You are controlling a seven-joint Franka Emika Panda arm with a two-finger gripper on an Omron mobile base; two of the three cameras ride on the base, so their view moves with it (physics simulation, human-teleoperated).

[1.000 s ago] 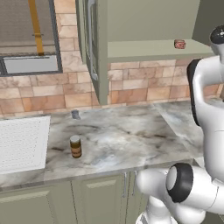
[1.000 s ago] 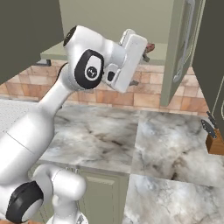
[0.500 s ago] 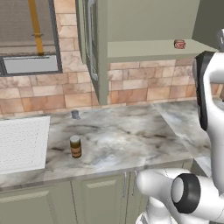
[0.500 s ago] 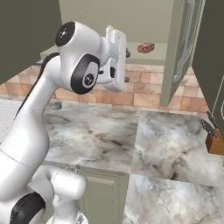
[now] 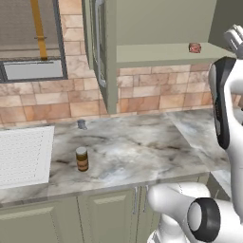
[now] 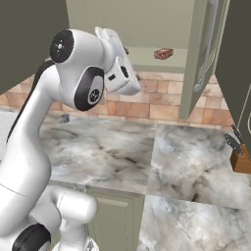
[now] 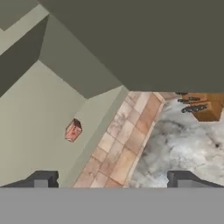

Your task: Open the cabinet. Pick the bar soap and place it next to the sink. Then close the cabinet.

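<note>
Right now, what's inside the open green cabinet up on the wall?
The cabinet has one thing showing: the pink bar soap lying on its shelf. The open doors and the arm hide part of the shelf.

Up on the cabinet shelf [image 5: 156, 51] sits the bar soap [image 5: 194, 47], alone and set back from the shelf's front edge, lying flat. Below, the marble counter [image 5: 142, 147] carries a brown jar [image 5: 82, 159] standing upright close to the front edge, just beside the sink [image 5: 23, 155] sunk into the counter's left end. A small grey object [image 5: 81, 124] rests near the brick backsplash; what it is can't be told. At the counter's right end stands a wooden knife block [image 6: 241, 158] with dark handles.
</note>
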